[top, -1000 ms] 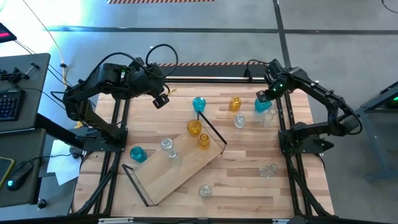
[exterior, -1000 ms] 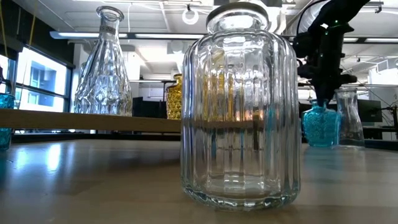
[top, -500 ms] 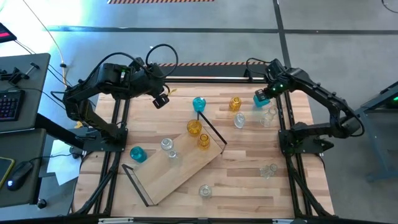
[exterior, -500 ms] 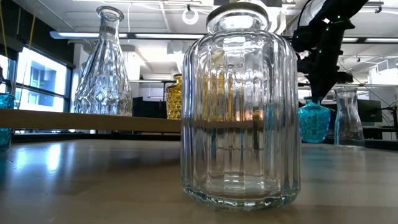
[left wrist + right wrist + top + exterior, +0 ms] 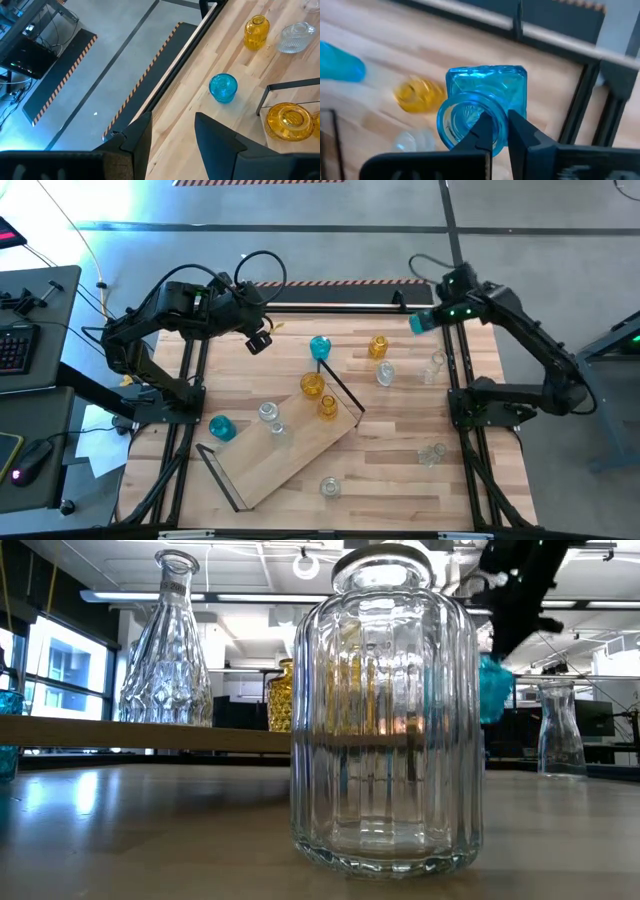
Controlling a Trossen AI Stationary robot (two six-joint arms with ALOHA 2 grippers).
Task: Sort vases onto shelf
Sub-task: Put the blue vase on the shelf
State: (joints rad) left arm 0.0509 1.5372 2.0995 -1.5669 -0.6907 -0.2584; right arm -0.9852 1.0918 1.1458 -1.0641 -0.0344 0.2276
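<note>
My right gripper (image 5: 499, 134) is shut on a teal-blue vase (image 5: 420, 323), which it holds in the air over the table's far right corner. In the low view the vase (image 5: 494, 688) shows partly behind a big clear jar (image 5: 385, 710). The shelf (image 5: 290, 452) lies slantwise on the table and bears two amber vases (image 5: 313, 386) and one clear one (image 5: 268, 413). Another teal vase (image 5: 320, 347) stands by the shelf's far end, and a third (image 5: 221, 426) at its left. My left gripper (image 5: 258, 340) hangs open above the far left of the table. My right gripper pinches the rim of the teal vase's round mouth (image 5: 496, 112), one finger (image 5: 482, 131) inside the neck and one (image 5: 521, 134) outside. The fingers come slanting down from the table's right side. The vase hangs tilted below them, lifted clear of the table.
An amber vase (image 5: 378, 346) and clear vases (image 5: 385, 373) (image 5: 433, 365) stand on the table at the far right. More clear ones (image 5: 432, 452) (image 5: 329, 486) stand nearer. Black frame posts (image 5: 455, 395) run along both table sides.
My right gripper has risen and drawn toward the far edge, tipping more level. The teal vase, which stood on the table beside a clear vase, has come up with it and now hangs clear of the table, tilted.
</note>
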